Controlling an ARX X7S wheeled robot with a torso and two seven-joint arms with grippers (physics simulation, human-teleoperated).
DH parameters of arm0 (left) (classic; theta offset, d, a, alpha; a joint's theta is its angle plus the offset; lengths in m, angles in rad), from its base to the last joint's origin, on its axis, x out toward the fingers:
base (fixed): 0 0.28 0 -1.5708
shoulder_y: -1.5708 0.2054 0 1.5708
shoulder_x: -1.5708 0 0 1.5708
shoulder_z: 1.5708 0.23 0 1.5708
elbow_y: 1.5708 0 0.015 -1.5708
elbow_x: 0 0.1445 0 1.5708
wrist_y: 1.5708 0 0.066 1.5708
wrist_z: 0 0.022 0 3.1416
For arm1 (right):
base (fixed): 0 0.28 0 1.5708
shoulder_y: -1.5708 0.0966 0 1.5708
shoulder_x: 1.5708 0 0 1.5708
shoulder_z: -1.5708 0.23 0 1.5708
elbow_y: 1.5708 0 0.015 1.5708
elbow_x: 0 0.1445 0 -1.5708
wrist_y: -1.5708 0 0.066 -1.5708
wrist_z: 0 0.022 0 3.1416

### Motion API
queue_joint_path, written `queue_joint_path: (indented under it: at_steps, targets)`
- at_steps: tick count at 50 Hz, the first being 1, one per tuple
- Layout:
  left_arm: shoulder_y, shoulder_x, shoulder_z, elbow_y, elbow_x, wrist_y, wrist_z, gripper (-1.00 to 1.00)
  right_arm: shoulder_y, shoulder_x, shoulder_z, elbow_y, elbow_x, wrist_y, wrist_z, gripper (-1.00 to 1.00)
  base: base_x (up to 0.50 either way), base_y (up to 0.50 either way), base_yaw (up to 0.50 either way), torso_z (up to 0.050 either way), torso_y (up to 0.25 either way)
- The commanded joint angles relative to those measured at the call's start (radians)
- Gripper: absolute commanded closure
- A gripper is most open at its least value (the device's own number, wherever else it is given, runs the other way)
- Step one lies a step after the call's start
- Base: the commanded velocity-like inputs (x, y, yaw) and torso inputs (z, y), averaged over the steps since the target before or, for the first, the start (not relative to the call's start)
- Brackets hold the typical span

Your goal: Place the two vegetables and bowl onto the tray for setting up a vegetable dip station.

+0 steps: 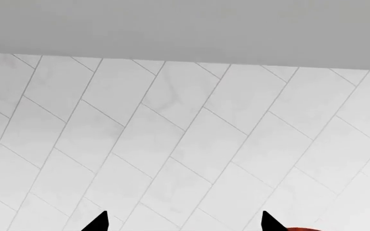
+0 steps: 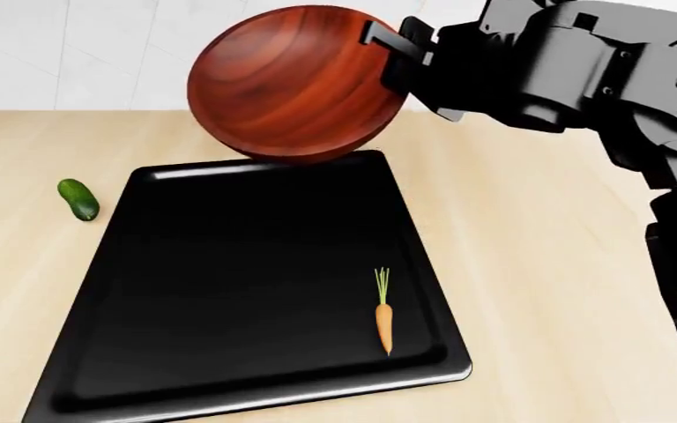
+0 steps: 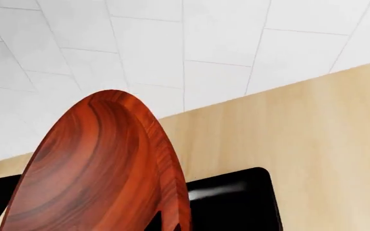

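The large reddish-brown wooden bowl (image 2: 292, 84) hangs tilted in the air over the far edge of the black tray (image 2: 197, 291). My right gripper (image 2: 388, 42) is shut on its rim. In the right wrist view the bowl (image 3: 95, 168) fills the near field, with the right gripper (image 3: 167, 224) pinching its edge. The small orange carrot (image 2: 384, 324) lies on the tray near its front right corner. The stubby green cucumber (image 2: 78, 198) rests on the wooden counter, just left of the tray. My left gripper (image 1: 185, 222) is open and empty, facing the tiled wall.
A white tiled wall (image 2: 92, 53) rises behind the light wooden counter (image 2: 550, 264). The right arm's dark bulk (image 2: 598, 79) fills the upper right of the head view. A sliver of the bowl (image 1: 298, 228) shows beside the left gripper's fingertip.
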Motion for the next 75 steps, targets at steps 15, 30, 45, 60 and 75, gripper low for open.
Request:
queue_joint_path:
  at_steps: [15, 30, 45, 60, 75]
  targets:
    - [0.000, -0.001, 0.006, 0.003, 0.001, 0.003, -0.001, -1.00, -0.173, 0.071, 0.085, -0.327, 0.157, -0.082, 0.247, 1.00, 0.00, 0.00, 0.00, 0.000, 0.001]
    - [-0.004, -0.002, 0.010, -0.001, 0.001, 0.003, -0.004, -1.00, -0.220, 0.084, 0.089, -0.394, 0.187, -0.102, 0.287, 1.00, 0.00, 0.00, 0.00, 0.000, 0.000]
    - [-0.003, -0.004, 0.012, 0.002, 0.000, 0.005, -0.006, -1.00, -0.260, 0.100, 0.092, -0.439, 0.192, -0.120, 0.300, 1.00, 0.00, 0.00, 0.00, 0.000, 0.001]
    - [-0.007, -0.004, 0.013, 0.005, -0.006, 0.005, -0.011, -1.00, -0.308, 0.110, 0.084, -0.447, 0.177, -0.133, 0.288, 1.00, 0.00, 0.00, 0.00, 0.000, 0.000]
    - [-0.009, -0.005, 0.015, 0.003, -0.008, 0.006, -0.010, -1.00, -0.334, 0.121, 0.075, -0.449, 0.170, -0.137, 0.287, 1.00, 0.00, 0.00, 0.00, 0.000, 0.001]
